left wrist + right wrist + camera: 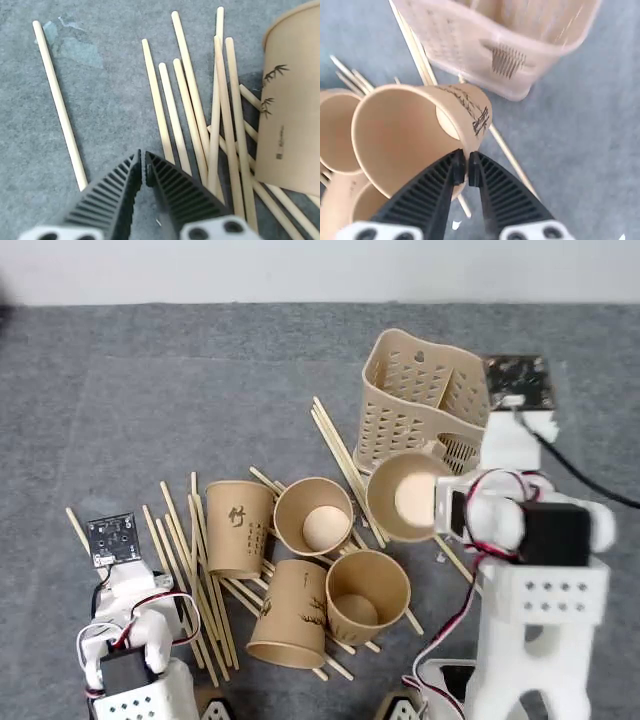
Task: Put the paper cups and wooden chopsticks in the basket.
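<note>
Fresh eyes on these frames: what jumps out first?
The right hand pinches the rim of a paper cup, held tilted right beside the basket. Four more cups lie in the middle amid scattered chopsticks, with the left hand shut and empty just above some of them.

Reads as matt tan paper on the paper cup, smooth, with dark ink print. Pale bare wood on the chopsticks, unvarnished. Beige moulded plastic on the basket, slight sheen. Grey felt-like cloth over the table, fuzzy. Black ridged matt plastic on left gripper and right gripper. White plastic arm shells.
</note>
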`<state>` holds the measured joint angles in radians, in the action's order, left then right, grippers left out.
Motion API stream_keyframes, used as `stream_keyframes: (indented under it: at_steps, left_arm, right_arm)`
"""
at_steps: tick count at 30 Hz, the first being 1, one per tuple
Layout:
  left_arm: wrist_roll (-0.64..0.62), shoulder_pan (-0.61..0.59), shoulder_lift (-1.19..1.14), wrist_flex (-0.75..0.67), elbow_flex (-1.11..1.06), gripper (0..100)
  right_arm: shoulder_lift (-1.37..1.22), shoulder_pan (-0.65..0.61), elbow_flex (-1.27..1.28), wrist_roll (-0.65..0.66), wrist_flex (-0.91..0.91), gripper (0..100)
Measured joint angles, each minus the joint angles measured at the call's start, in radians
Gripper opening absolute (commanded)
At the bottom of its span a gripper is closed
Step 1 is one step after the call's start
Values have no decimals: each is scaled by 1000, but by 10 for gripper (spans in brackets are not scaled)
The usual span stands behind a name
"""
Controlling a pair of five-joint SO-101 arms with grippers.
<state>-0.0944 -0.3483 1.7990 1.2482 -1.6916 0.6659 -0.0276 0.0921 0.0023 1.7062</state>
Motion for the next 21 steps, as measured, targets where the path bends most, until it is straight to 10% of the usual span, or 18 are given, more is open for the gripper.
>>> stream_keyframes:
  at_steps: [21]
  left_arm:
    - [0, 0, 0, 0, 0, 15]
  right_arm:
    - [-155, 92, -345, -94, -198, 8]
